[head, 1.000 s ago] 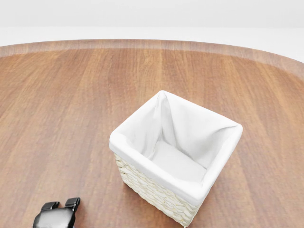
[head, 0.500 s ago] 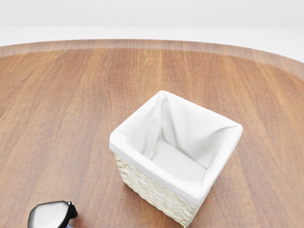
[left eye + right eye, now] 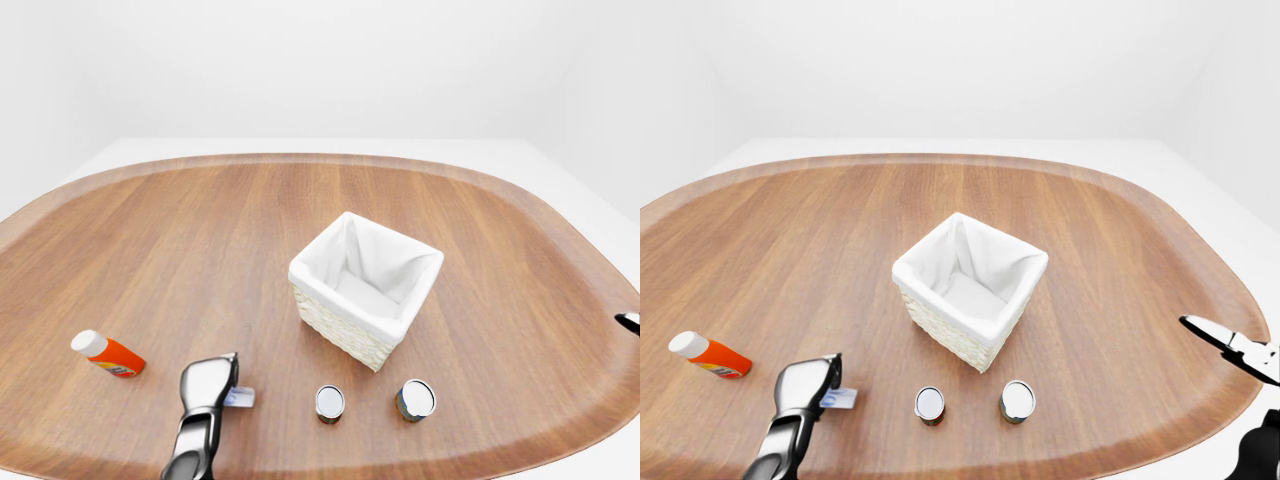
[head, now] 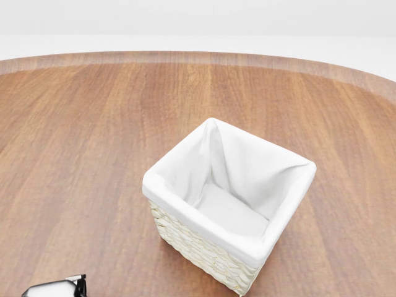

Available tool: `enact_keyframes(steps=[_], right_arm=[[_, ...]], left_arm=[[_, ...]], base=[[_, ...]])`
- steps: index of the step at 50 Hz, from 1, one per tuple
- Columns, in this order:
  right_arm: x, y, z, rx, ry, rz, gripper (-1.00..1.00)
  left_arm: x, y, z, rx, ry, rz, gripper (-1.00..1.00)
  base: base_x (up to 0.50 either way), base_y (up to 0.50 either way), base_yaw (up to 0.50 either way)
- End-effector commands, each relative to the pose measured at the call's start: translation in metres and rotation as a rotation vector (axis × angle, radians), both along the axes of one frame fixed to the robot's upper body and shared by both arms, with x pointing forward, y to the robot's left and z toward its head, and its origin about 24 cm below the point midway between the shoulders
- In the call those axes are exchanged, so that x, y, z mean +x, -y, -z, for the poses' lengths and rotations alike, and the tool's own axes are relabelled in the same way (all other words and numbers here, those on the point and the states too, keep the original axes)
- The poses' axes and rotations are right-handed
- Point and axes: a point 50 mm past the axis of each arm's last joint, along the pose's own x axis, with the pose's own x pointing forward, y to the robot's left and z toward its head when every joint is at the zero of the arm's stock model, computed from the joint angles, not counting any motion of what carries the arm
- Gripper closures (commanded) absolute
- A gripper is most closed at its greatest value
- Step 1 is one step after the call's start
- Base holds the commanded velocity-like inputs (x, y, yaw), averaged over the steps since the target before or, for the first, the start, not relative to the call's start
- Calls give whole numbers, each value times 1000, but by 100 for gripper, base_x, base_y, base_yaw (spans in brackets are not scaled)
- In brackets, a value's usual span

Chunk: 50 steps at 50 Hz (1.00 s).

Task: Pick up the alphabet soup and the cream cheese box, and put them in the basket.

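The white-lined wicker basket stands near the middle of the wooden table. Below it in the left-eye view stand two small silver-topped cans; I cannot tell which one is the alphabet soup. A small blue-and-white cream cheese box lies flat, peeking out at the right side of my left hand. That hand hovers over it with fingers stretched out, not closed round it. My right hand hangs at the right edge of the right-eye view, fingers spread and holding nothing.
An orange bottle with a white cap lies on its side at the left. The table's rounded rim runs close below the cans. In the head view only the basket and a corner of my left hand show.
In the head view my left hand has slid down and left, nearly out of the bottom edge. The basket and the camera have not moved.
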Motion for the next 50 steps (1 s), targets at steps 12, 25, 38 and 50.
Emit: enact_keyframes(steps=[12,25,38,50], right_arm=[[1,1,3,7,-11,-1,-100],[0,0,-1,-2,2,1,-100],[0,0,-1,-2,1,-2,-100],[1,0,0,0,0,-2,-100]], left_arm=[[10,0,-36,-64,280,-81,100],[21,14,-50,-83,362,-43,100],[31,34,-88,-143,463,9,100],[32,45,-134,-84,512,77,100]], base=[[0,0,0],[0,0,0],[0,0,0],[0,0,0]])
